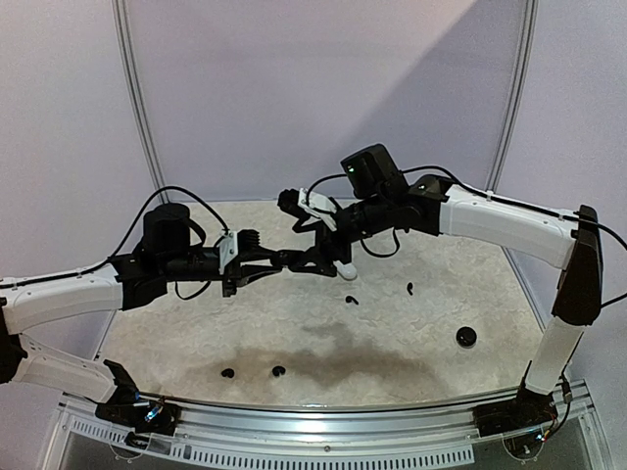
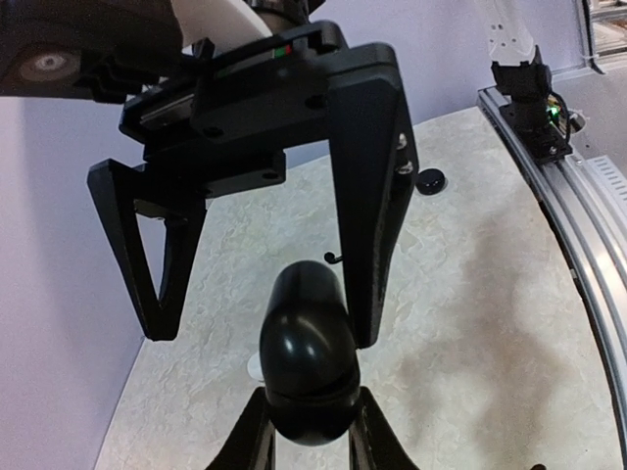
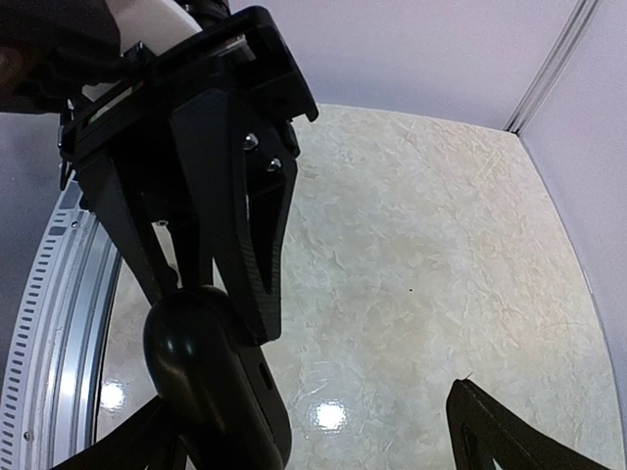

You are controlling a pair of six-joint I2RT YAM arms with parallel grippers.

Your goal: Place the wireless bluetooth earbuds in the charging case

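1. The beige marbled table [image 1: 421, 367] carries the loose parts. Both arms meet in the air above its middle.
2. The left gripper [image 1: 274, 263] is closed on a glossy black egg-shaped charging case [image 2: 306, 357] and holds it above the table, clear of the surface.
3. The right gripper [image 3: 309, 421] has its jaws wide apart and holds nothing. In the left wrist view one of its fingers stands just beside the case and the other is well apart. I cannot tell if the near finger touches.
4. The case shows a seam around its body and looks shut. No bud is in it.
5. A small round black object [image 1: 465, 337] lies near the right edge. I cannot tell what it is.
6. Four small black earbuds with curved stems [image 1: 351, 299] lie on the table: two by the near edge, left of the middle, and two nearer the middle, to the right of the grippers. I cannot make out white ones.
7. In my judgement, the step in hand is the opening of the case. The next move calls for the right fingers to catch the lid while the left grip is firm. The smooth round shell may slip.
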